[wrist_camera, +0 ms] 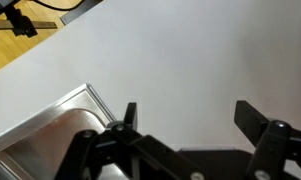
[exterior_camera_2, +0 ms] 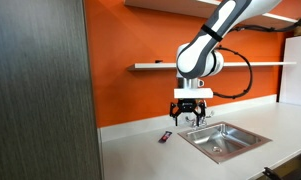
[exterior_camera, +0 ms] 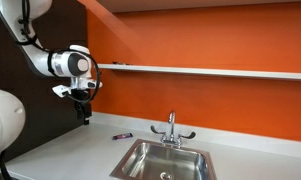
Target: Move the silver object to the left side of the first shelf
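Closest, in the wrist view, the hand [wrist_camera: 187, 112]: fingers [wrist_camera: 128, 114] spread well apart, nothing between them, clamped on nothing. Directly beneath, plain white bench [wrist_camera: 190, 50], with a steel corner of the sink [wrist_camera: 45, 125] at the lower left of that view. In both exterior views, hand pointing straight down from the white arm [exterior_camera_2: 215, 40], hanging above the bench and clear of it, near one end of the sink. On the bench in an exterior view, a small dark piece [exterior_camera_2: 165, 137], lying flat, a little aside of the hand and lower, beside the sink's corner, touching neither. In an exterior view, purplish-dark and lying between hand and sink. Too small in either view to tell apart as the silver object or some other stick; silver object not made out for certain in any view. Farther back, chrome faucet [exterior_camera: 171, 128] upright behind the sink basin, at the foot of the orange wall [exterior_camera: 210, 105]. Farthest, running level across that wall, the first shelf [exterior_camera: 210, 70]: long, thin, pale, higher than the fingertips and well apart from the hand.
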Available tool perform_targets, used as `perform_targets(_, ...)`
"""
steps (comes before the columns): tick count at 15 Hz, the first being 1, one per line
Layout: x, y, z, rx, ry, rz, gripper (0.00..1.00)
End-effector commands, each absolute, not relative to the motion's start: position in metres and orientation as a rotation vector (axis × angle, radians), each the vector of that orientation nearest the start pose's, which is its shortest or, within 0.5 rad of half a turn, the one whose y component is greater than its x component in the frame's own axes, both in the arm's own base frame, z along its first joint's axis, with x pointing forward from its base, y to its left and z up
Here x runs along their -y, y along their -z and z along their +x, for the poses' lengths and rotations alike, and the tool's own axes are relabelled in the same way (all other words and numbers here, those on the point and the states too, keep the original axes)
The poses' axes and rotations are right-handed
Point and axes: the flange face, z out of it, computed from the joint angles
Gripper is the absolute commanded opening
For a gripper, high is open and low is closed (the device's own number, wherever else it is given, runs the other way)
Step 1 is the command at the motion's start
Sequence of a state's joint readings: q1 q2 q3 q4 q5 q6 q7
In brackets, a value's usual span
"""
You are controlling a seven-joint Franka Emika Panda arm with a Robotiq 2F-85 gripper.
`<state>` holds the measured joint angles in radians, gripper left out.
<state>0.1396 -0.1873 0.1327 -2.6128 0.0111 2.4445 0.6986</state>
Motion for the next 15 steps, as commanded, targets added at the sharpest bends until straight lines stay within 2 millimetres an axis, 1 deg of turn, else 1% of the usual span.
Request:
perform_targets(1,-0.093,-0.298,0.403,-0.565,0.007,-3.129,1.0)
perform_targets(4,-0.073,-0.286,0.4,-0.483,0.006,-3.185,1.0)
perform_targets(8,-0.037,-0.275,0.403,-0.361,0.014,-3.243,1.0)
perform_targets(10,-0.02,-0.27,0.404,-0.311,0.013,-3.246,1.0)
perform_targets(15,0.017,-0.259,0.407,-0.266,-0.024,-3.239,1.0)
